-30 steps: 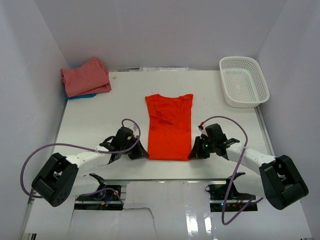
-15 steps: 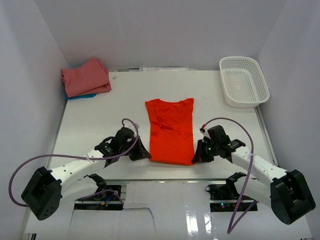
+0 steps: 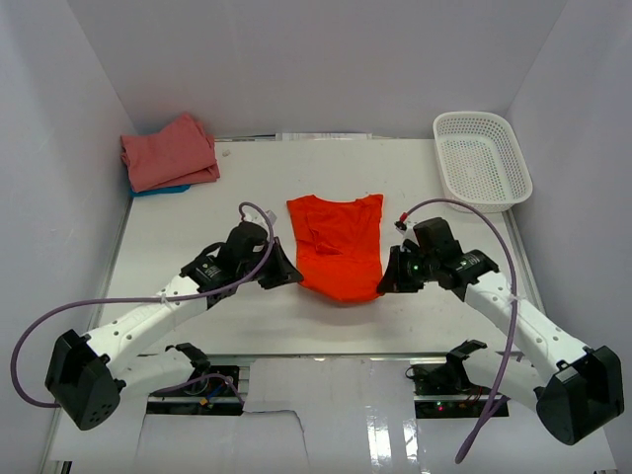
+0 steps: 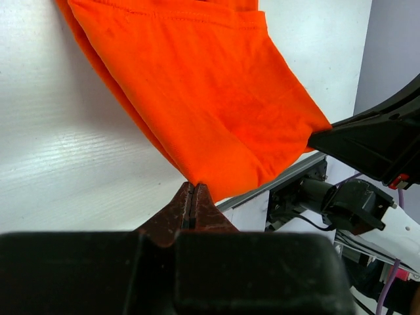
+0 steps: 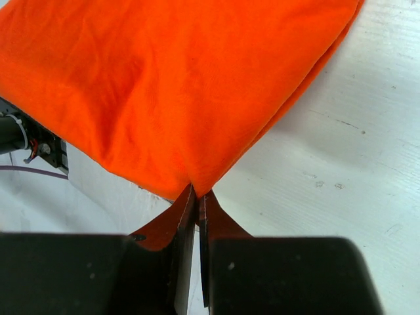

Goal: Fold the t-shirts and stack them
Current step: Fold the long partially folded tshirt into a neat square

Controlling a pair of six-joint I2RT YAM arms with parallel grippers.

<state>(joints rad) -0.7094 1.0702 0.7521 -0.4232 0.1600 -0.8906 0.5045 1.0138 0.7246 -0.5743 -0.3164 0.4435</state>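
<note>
Above table [image 3: 178, 227], left end effector [image 3: 293, 278] clenches orange-red t-shirt [image 3: 339, 247]; right end effector [image 3: 381, 286] likewise.

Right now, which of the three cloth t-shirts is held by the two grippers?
The bright orange-red cloth t-shirt in the middle: left gripper and right gripper each pinch a near corner. The salmon-pink t-shirt and blue t-shirt lie far left, untouched.

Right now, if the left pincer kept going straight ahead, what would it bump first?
The orange shirt the left pincer is pinching. Past that, probably the table top, though depth is unclear.
</note>
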